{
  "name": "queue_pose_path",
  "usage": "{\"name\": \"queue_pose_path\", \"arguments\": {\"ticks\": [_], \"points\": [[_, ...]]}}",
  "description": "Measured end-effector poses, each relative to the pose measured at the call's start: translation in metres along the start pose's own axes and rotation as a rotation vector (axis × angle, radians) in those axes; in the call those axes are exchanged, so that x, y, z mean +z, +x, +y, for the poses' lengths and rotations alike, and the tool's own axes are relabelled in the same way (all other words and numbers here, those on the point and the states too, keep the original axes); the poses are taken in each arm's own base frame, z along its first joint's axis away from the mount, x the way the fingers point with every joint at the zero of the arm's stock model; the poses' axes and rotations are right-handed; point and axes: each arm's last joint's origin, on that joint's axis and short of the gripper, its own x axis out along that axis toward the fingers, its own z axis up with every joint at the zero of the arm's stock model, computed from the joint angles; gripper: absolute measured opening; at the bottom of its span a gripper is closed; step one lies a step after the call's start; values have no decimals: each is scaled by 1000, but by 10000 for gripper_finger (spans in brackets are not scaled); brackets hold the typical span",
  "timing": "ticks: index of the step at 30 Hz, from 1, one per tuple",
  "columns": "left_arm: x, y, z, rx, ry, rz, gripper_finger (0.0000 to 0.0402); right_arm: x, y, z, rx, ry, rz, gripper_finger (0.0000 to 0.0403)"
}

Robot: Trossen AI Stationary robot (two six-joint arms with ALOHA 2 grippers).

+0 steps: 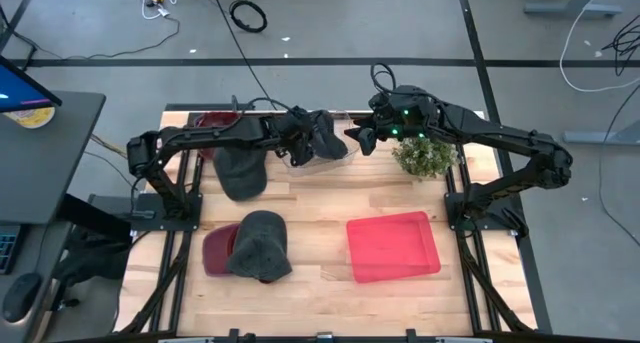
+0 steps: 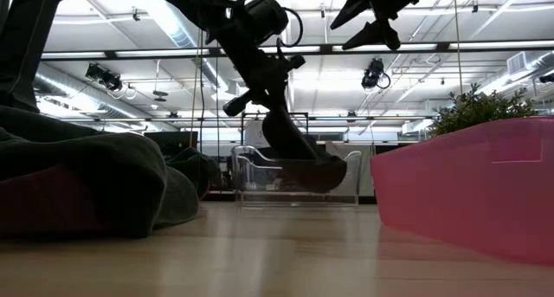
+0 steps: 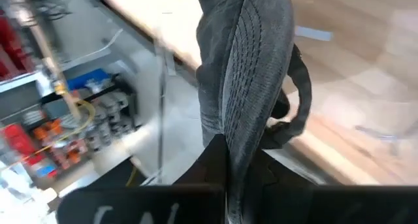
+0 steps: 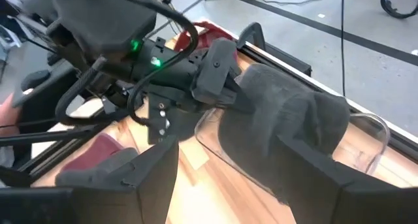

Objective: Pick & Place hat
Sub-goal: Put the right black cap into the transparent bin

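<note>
Left gripper [image 1: 308, 133] was clamped on a dark grey cap [image 1: 325, 135], which hung from its fingers over the clear plastic bin [image 1: 322, 161] at the far edge of the desk [image 1: 310, 208], near the middle. In the low view the cap's lower part had already sagged inside the bin's walls while the upper part was pinched above the rim.

Right gripper [image 1: 368, 138] hovered just beside the cap on the other side of the bin, fingers partly open and empty.

To finish this step well, you should have lowered the left gripper until most of the fabric rested on the bin floor, kept it centred between the walls, and only then released. Letting go too high probably risked the brim draping over the rim. You should also have kept the right gripper clear of the cap to avoid a snag.

Containers and contents:
- Clear plastic bin: held only the hanging cap's lower part, as far as could be seen.
- Pink tray [image 1: 392, 246], near the front right corner: showed nothing inside.

Four more caps lay on the left half of the desk: a grey one [image 1: 241, 172] and a maroon one toward the far edge, and a grey one and a maroon one [image 1: 254, 247] toward the front edge. A small green plant [image 1: 426, 157] stood at the far right.
</note>
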Motion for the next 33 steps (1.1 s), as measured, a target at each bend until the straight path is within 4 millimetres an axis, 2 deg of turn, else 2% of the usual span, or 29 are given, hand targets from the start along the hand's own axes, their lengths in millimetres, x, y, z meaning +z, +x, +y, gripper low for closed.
{"name": "queue_pose_path", "arguments": {"ticks": [12, 18, 22, 27, 30, 33], "points": [[-17, 23, -9, -65, -119, -56, 11, 2, 2, 0, 6, 3, -14, 251], [-16, 26, -11, -84, -159, -124, 11, 2, 2, -1, 1, 5, -16, 251], [-19, 27, -12, -92, -259, -126, 11, 3, 2, -3, -6, 9, -18, 251], [-25, 25, 1, 50, -317, -14, 11, 4, 2, -5, -11, 12, -19, 251], [-31, 13, 17, 158, -316, -2, 11, 4, 2, -6, -14, 14, -20, 251], [-36, 3, 33, 208, -388, 38, 11, 4, 2, -6, -14, 14, -20, 251]]}}
